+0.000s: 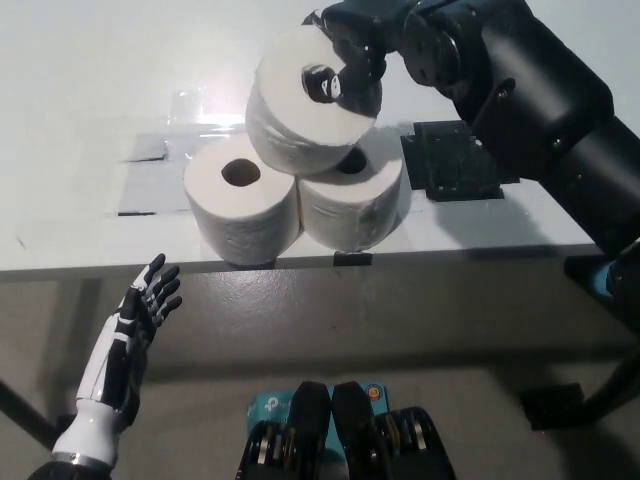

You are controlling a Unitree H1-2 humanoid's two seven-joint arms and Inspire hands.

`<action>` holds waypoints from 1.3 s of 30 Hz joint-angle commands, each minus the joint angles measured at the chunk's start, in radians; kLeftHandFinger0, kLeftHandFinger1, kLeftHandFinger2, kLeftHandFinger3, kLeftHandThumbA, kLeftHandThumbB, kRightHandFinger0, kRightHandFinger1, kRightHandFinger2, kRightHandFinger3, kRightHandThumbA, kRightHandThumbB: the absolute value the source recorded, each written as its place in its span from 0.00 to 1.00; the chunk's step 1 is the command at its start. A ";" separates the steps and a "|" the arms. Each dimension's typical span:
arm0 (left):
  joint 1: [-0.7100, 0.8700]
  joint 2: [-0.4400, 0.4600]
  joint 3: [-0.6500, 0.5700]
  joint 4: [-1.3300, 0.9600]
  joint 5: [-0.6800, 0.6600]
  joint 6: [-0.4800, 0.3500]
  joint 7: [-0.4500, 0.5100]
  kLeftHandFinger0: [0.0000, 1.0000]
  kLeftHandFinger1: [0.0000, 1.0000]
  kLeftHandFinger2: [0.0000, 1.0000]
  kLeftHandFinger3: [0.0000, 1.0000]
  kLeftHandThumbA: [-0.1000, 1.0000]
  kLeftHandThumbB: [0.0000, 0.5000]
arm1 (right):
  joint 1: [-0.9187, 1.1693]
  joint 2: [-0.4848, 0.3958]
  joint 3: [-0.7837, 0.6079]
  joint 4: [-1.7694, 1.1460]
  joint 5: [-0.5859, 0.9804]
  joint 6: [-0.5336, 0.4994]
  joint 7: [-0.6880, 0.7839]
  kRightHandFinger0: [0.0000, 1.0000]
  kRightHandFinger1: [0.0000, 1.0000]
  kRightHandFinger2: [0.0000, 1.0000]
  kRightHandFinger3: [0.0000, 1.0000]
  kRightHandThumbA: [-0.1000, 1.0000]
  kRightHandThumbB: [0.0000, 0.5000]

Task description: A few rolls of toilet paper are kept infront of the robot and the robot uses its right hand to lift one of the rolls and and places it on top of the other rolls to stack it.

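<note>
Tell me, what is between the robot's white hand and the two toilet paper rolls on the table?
Only the table's front edge and the bare floor, in the head view. The left hand rests open below the two rolls.

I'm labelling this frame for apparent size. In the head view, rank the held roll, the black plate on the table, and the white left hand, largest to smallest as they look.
1. Held roll, gripped by the right hand; it sits nearer the camera, which inflates it.
2. Black plate, partly hidden by the arm.
3. Left hand, open below the table edge.
</note>
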 commanded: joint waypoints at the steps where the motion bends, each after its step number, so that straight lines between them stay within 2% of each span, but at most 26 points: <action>1: -0.012 0.018 0.003 -0.030 -0.007 -0.010 -0.020 1.00 1.00 1.00 1.00 1.00 0.65 | -0.081 0.003 -0.032 0.019 0.020 0.047 0.071 1.00 1.00 1.00 1.00 0.81 0.94; 3: -0.010 0.019 0.003 -0.030 -0.004 -0.011 -0.019 1.00 1.00 1.00 1.00 1.00 0.69 | -0.088 0.002 -0.045 0.023 0.026 0.047 0.073 1.00 1.00 1.00 1.00 0.83 0.94; 7: -0.009 0.019 0.002 -0.032 -0.003 -0.015 -0.019 1.00 1.00 1.00 1.00 1.00 0.65 | -0.103 0.000 -0.060 0.039 0.028 0.026 0.069 1.00 1.00 1.00 1.00 0.89 0.95; 10: -0.010 0.019 0.003 -0.032 -0.003 -0.011 -0.018 1.00 1.00 1.00 1.00 1.00 0.67 | -0.114 -0.002 -0.066 0.048 0.027 0.016 0.062 1.00 1.00 1.00 1.00 0.95 0.88; 11: -0.010 0.019 0.003 -0.033 -0.003 -0.008 -0.017 1.00 1.00 1.00 1.00 1.00 0.67 | -0.116 -0.003 -0.067 0.047 0.024 0.013 0.056 1.00 1.00 1.00 1.00 0.99 0.91; 12: -0.010 0.019 0.003 -0.033 -0.003 -0.006 -0.018 1.00 1.00 1.00 1.00 1.00 0.67 | -0.117 -0.008 -0.067 0.042 0.020 -0.002 0.040 1.00 1.00 1.00 1.00 1.00 0.90; 15: -0.010 0.019 0.003 -0.034 -0.002 -0.006 -0.017 1.00 1.00 1.00 1.00 1.00 0.72 | -0.119 -0.012 -0.083 0.040 0.034 -0.026 0.021 1.00 1.00 1.00 1.00 1.00 0.90; 18: -0.011 0.019 0.002 -0.038 -0.005 0.000 -0.018 1.00 1.00 1.00 1.00 1.00 0.74 | -0.131 -0.012 -0.115 0.033 0.046 -0.020 -0.005 1.00 1.00 1.00 1.00 1.00 1.00; 20: -0.011 0.019 0.002 -0.036 -0.003 -0.003 -0.017 1.00 1.00 1.00 1.00 1.00 0.73 | -0.140 -0.009 -0.135 0.043 0.057 -0.032 -0.021 1.00 1.00 1.00 1.00 1.00 1.00; 23: -0.011 0.019 0.001 -0.041 -0.002 0.003 -0.017 1.00 1.00 1.00 1.00 0.99 0.79 | -0.157 0.000 -0.167 0.070 0.070 -0.057 -0.056 1.00 1.00 1.00 1.00 1.00 1.00; 25: -0.010 0.020 0.000 -0.043 -0.003 0.006 -0.019 1.00 1.00 1.00 1.00 0.97 0.75 | -0.182 0.008 -0.175 0.106 0.073 -0.071 -0.064 1.00 1.00 1.00 1.00 1.00 1.00; 30: -0.016 0.023 -0.005 -0.044 0.010 0.007 -0.018 1.00 1.00 1.00 1.00 0.97 0.73 | -0.208 0.012 -0.186 0.143 0.079 -0.091 -0.072 1.00 1.00 1.00 1.00 1.00 0.98; 35: -0.019 0.021 -0.008 -0.049 0.015 0.020 -0.014 1.00 1.00 1.00 1.00 0.96 0.80 | -0.217 0.008 -0.194 0.128 0.088 -0.085 -0.073 1.00 1.00 1.00 1.00 1.00 0.96; 39: -0.016 0.017 -0.012 -0.044 0.012 0.012 -0.016 1.00 1.00 1.00 1.00 0.96 0.74 | -0.211 -0.014 -0.223 0.091 0.113 -0.084 -0.071 1.00 1.00 1.00 1.00 1.00 1.00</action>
